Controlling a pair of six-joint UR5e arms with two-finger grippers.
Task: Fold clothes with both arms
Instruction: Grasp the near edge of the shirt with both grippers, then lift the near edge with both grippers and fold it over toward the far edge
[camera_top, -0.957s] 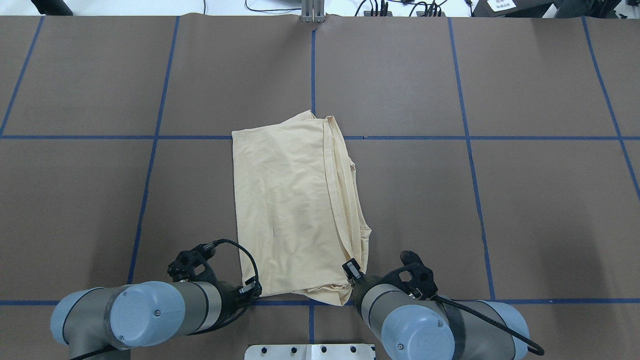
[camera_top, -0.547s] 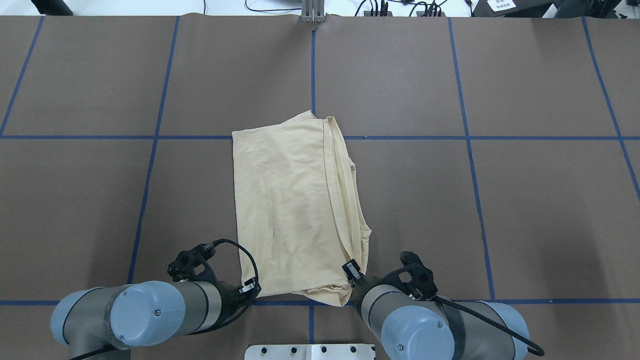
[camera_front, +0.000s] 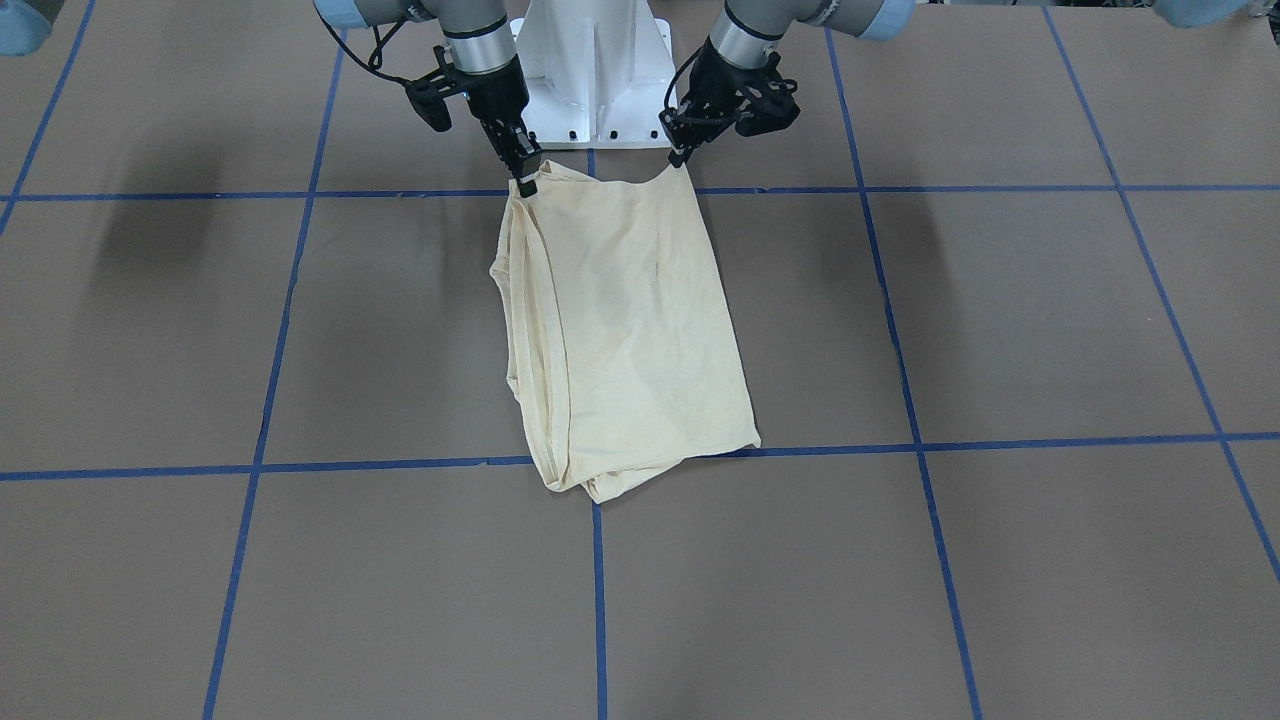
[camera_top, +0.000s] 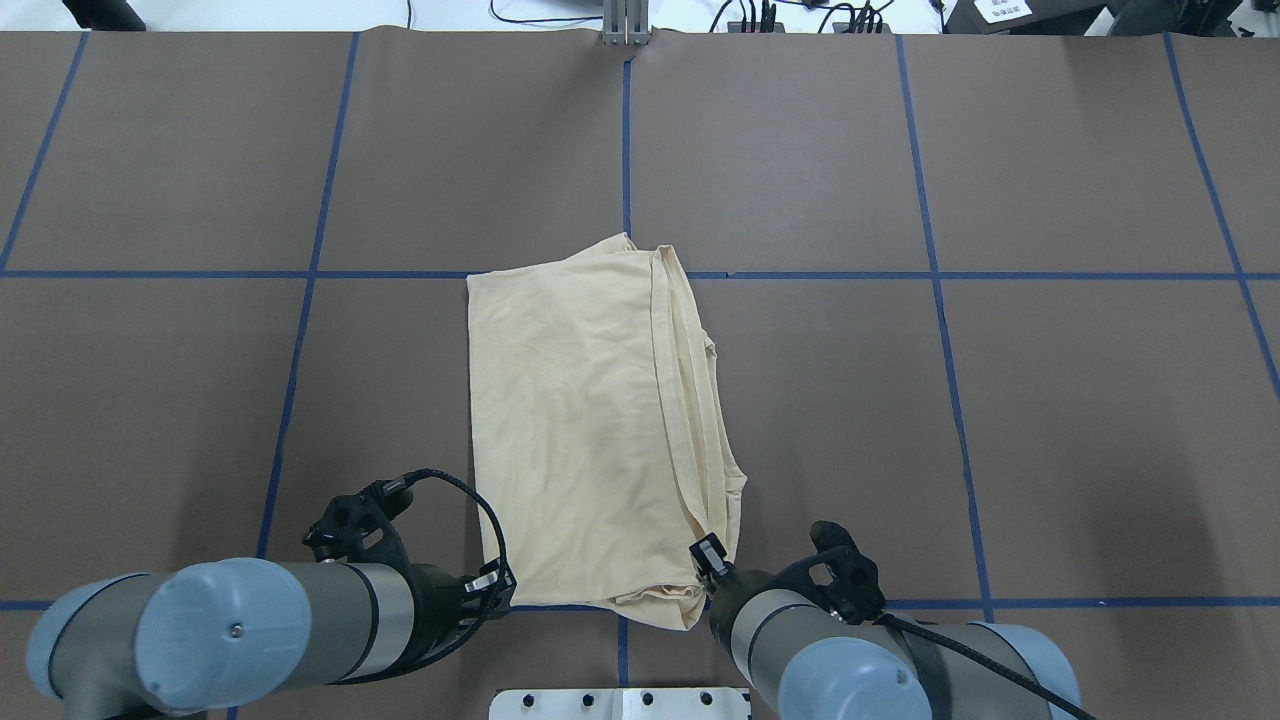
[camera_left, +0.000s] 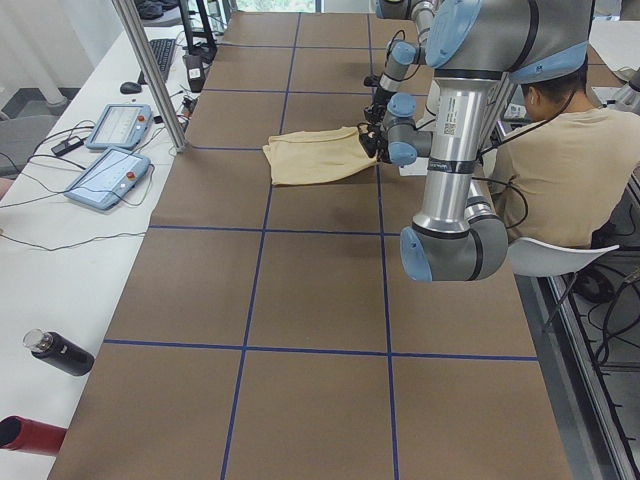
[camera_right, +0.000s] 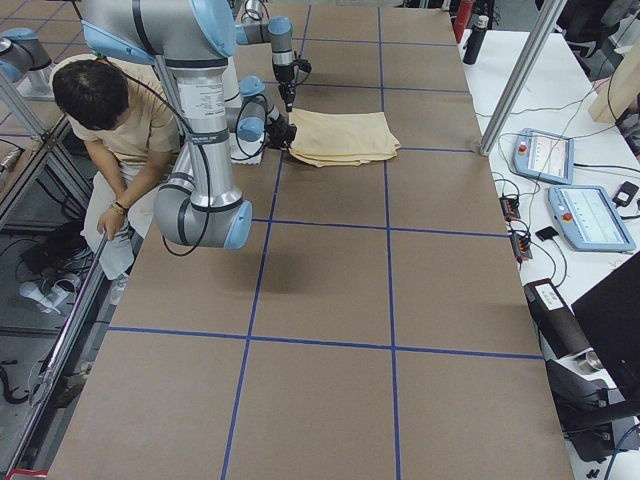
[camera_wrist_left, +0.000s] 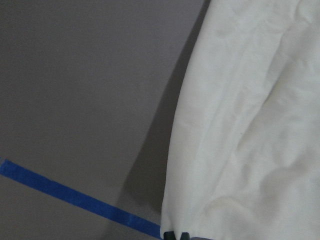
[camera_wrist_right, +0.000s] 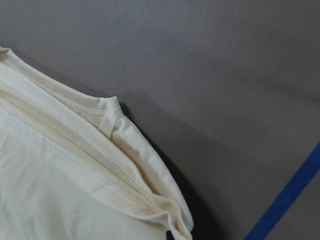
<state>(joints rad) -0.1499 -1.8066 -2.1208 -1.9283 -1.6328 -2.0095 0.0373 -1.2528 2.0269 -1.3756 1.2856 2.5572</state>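
Note:
The pale cream-yellow shirt (camera_front: 630, 330) lies folded into a long strip in the middle of the brown table (camera_front: 1000, 320), its print hidden. Both grippers pinch its two corners nearest the robot base. My left gripper (camera_front: 681, 160) is shut on the smooth folded corner, which is drawn up to its tips; the left wrist view shows the cloth (camera_wrist_left: 250, 125) right at the fingers. My right gripper (camera_front: 526, 185) is shut on the corner with the stacked hems (camera_wrist_right: 60, 150). From overhead, the shirt (camera_top: 580, 420) reaches between both wrists, left gripper (camera_top: 492, 583) and right gripper (camera_top: 708, 558).
The white pedestal base (camera_front: 595, 90) stands just behind the grippers. Blue tape lines (camera_top: 625, 130) cross the table. A seated person (camera_left: 560, 150) is beside the robot. Control tablets (camera_left: 110, 150) and a dark bottle (camera_left: 60, 352) lie on the white side bench.
The left arm has lifted a little. The shirt has slid a little toward the robot, its far edge moving nearer.

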